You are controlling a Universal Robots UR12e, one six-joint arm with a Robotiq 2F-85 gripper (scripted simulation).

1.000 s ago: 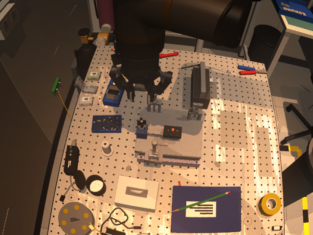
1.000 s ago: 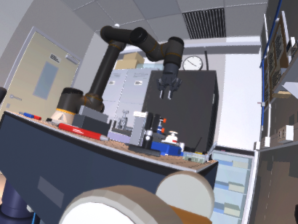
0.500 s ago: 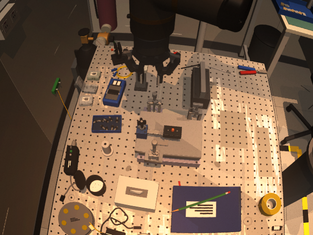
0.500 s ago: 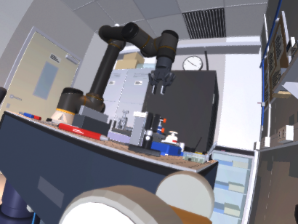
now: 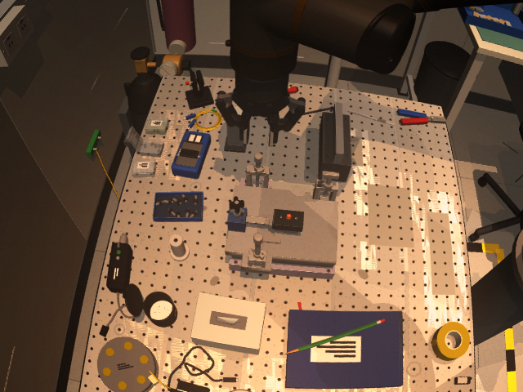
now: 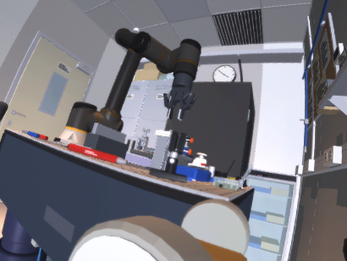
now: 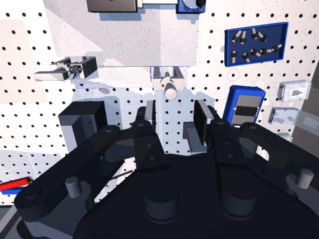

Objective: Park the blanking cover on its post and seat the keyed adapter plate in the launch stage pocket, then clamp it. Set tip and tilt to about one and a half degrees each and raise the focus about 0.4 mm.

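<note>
The launch stage is a grey platform at mid-table. A dark block with a red dot sits on its top. A blue corner block with a black knob sits at its left edge. Knobbed adjusters stand at its far edge and its near edge. A short white post stands left of the stage. A round grey disc with yellow dots lies at the near left corner. My gripper hangs high above the far side of the table, behind the stage. It is partly open and holds nothing.
A blue tray of screws lies left of the stage. A blue meter lies behind it. A tall dark block stands far right of the stage. A white box, a blue notebook with pencil and yellow tape lie near.
</note>
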